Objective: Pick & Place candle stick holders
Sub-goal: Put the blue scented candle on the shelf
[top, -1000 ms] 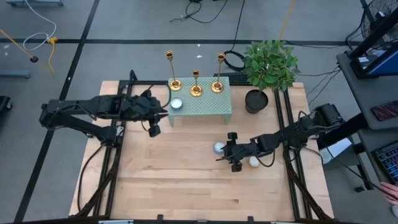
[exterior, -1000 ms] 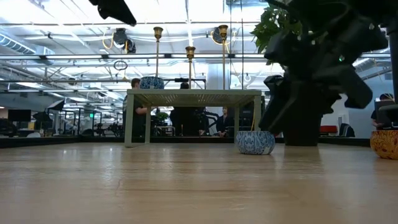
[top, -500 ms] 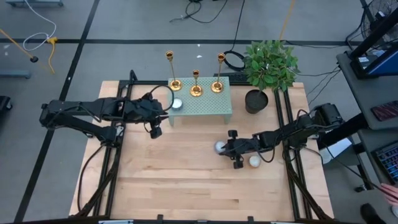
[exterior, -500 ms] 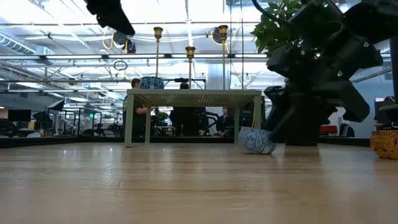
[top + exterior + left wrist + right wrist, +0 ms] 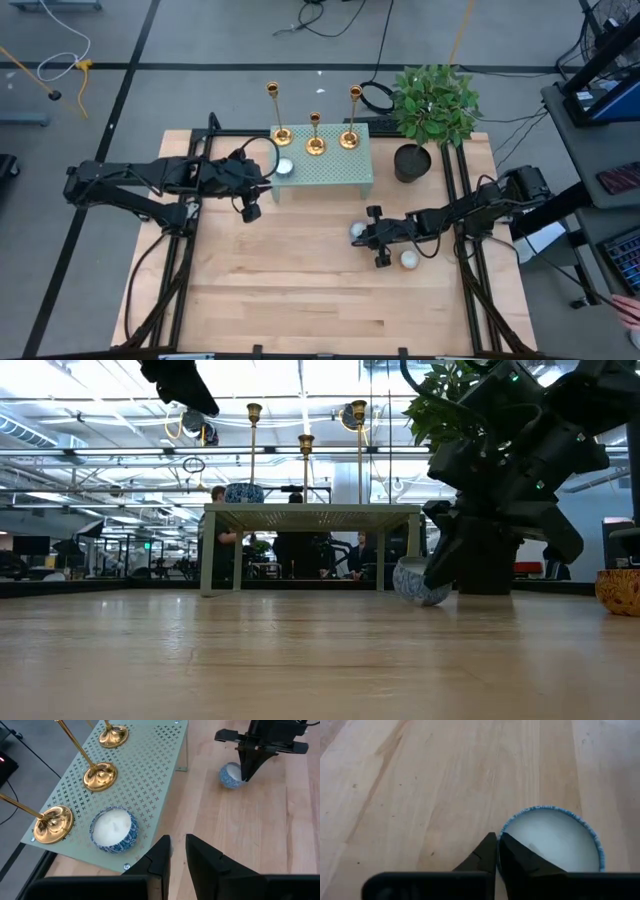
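The 3 candlesticks [image 5: 314, 134] stand upright in a row along the far edge of the green perforated stand [image 5: 345, 172], stems clear of each other, so you can take any 1 from the front without knocking its neighbour. No gripper touches them; the pick under way is of a candle on the table.

The left gripper [image 5: 176, 854] hovers above the stand's near left corner, fingers drawn in to a narrow gap and holding nothing. It hangs just beside a blue-patterned candle [image 5: 114, 829] resting on the stand, with the nearest candlestick base [image 5: 52, 823] a little beyond.

The right gripper [image 5: 497, 851] sits low over the table [image 5: 280, 290], in front of the stand. Its fingers are pinched together, tips touching the rim of a second candle [image 5: 555, 840], which in the low view looks slightly tipped. A third candle [image 5: 409, 259] lies close by. A potted plant [image 5: 430, 110] stands to the stand's right; keep your approach away from it.
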Action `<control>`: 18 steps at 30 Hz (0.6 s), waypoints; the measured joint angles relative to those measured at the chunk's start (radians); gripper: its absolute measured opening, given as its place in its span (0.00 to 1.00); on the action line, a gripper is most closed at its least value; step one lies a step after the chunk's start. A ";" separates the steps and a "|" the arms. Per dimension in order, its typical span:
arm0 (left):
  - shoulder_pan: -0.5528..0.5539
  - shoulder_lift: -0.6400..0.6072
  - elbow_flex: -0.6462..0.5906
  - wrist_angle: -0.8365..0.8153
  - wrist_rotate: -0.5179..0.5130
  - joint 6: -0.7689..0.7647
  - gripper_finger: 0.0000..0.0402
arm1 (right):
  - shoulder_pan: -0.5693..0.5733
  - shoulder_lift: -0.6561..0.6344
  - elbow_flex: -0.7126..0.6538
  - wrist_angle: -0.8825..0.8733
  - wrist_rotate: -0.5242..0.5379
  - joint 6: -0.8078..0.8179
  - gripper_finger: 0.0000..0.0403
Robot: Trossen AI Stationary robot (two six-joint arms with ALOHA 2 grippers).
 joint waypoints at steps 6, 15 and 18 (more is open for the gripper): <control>0.000 0.000 0.000 0.000 0.000 -0.005 0.17 | 0.000 0.000 0.000 0.042 -0.004 0.048 0.01; 0.000 0.000 0.000 0.004 0.000 -0.007 0.17 | -0.003 -0.112 0.080 0.115 0.078 0.143 0.01; 0.000 0.000 0.000 0.005 0.000 -0.002 0.17 | -0.007 -0.119 0.158 0.103 0.106 0.118 0.00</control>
